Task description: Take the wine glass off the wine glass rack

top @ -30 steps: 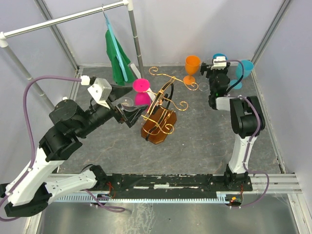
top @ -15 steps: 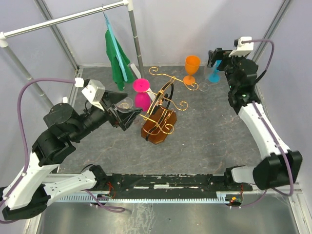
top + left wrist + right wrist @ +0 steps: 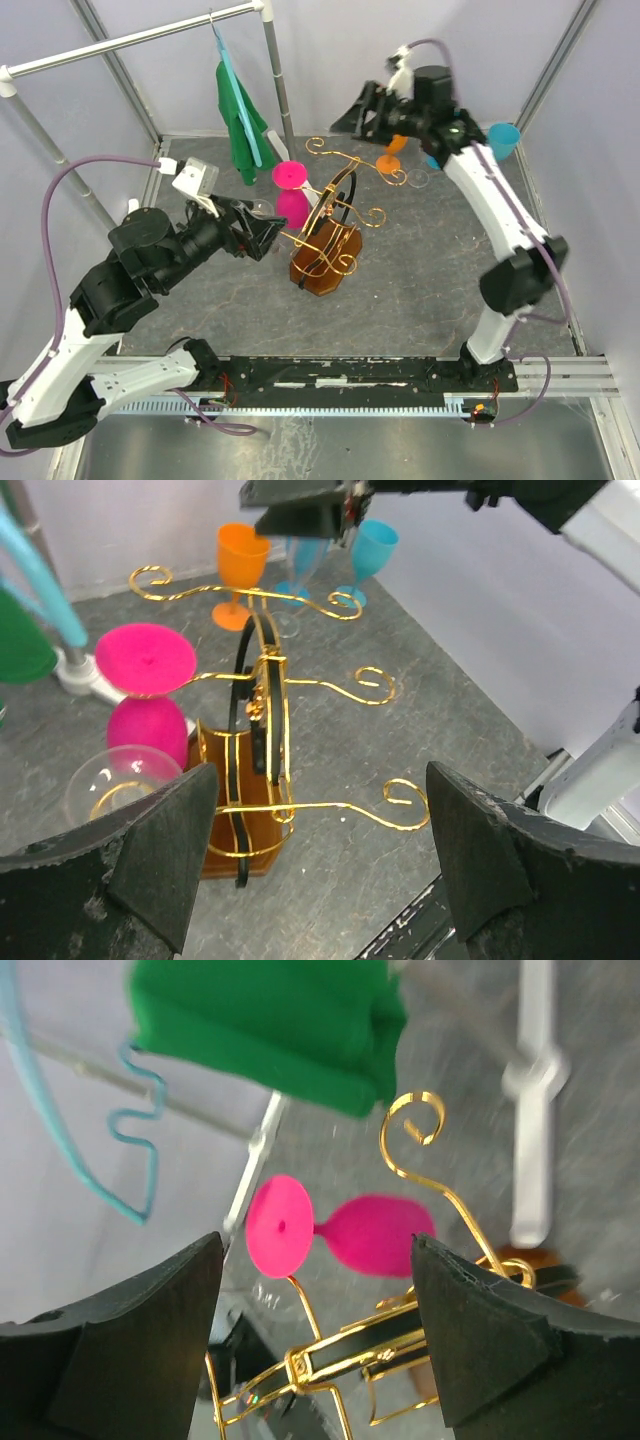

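On the rack point(image 3: 322, 255), left side: pink glass point(image 3: 291, 195) hung foot-up.
Its foot rested on an upper gold arm with the stem dropping below, so its long axis stood upright, mouth down toward the bench point(image 3: 430, 280). A clear glass point(image 3: 100, 780) just beside and lower seemed to hang likewise; which one was meant I could not tell. Left pincer point(image 3: 318, 780), jaws spread wide, faced the rack from the left, nearest the clear glass. Right pincer point(image 3: 360, 112), also spread, hovered above and behind. Hung so, a glass probably had to slide out along its arm, not lift.
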`<move>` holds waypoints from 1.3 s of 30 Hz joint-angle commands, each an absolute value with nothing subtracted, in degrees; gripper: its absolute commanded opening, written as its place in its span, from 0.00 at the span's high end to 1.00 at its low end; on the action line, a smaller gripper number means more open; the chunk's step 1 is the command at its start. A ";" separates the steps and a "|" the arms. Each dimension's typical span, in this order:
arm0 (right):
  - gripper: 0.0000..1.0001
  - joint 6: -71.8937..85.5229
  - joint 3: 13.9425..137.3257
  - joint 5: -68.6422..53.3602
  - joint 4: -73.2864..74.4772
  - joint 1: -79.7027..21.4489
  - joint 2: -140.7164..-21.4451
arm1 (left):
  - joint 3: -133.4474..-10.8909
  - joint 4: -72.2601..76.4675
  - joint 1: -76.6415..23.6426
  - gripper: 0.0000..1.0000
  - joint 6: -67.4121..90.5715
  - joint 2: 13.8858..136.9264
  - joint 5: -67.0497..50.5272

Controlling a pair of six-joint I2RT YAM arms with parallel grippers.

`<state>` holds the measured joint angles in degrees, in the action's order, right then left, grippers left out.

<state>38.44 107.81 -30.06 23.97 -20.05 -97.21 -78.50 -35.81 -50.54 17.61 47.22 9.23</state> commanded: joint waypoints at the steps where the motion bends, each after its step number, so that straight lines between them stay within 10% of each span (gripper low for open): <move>1: 0.17 40.48 121.41 -37.72 41.74 -24.45 -107.07 | -81.16 -38.74 -50.44 0.10 23.16 45.28 19.02; 9: 0.24 38.01 139.89 -40.24 53.41 -28.08 -120.72 | -81.71 -40.30 -50.41 0.09 24.34 43.39 22.44; 39: 0.45 39.18 139.00 -53.59 47.05 -29.90 -125.75 | -82.31 -41.09 -50.45 0.07 23.68 40.48 24.47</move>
<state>38.59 139.20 -49.34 50.02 -29.69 -126.30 -80.64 -41.91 -50.54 22.48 41.19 22.85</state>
